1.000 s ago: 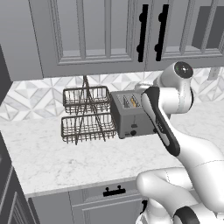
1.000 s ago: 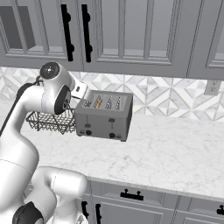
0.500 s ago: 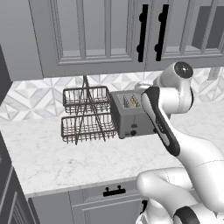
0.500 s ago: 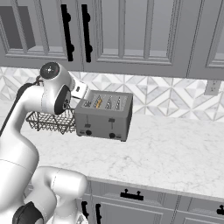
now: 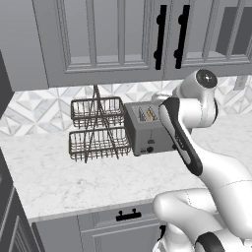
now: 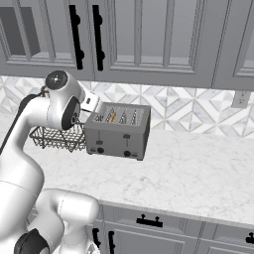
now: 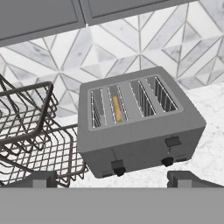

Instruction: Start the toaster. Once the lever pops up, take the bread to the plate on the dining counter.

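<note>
The grey four-slot toaster (image 5: 147, 132) (image 6: 119, 133) (image 7: 140, 129) stands on the marble worktop against the tiled wall. The bread (image 7: 117, 108) (image 6: 112, 117) sits deep in the second slot from the left, only its tan top edge showing. On the toaster's front, the left lever (image 7: 117, 164) is close above its knob, lower than the right lever (image 7: 173, 141). My gripper (image 7: 114, 180) hovers open above and in front of the toaster, touching nothing. The plate and the dining counter are out of view.
A two-tier wire basket rack (image 5: 96, 129) (image 7: 26, 131) stands right beside the toaster on its left. Grey wall cabinets (image 6: 139, 34) hang overhead. Bare worktop (image 6: 198, 168) stretches to the toaster's right and front, with drawers below its edge.
</note>
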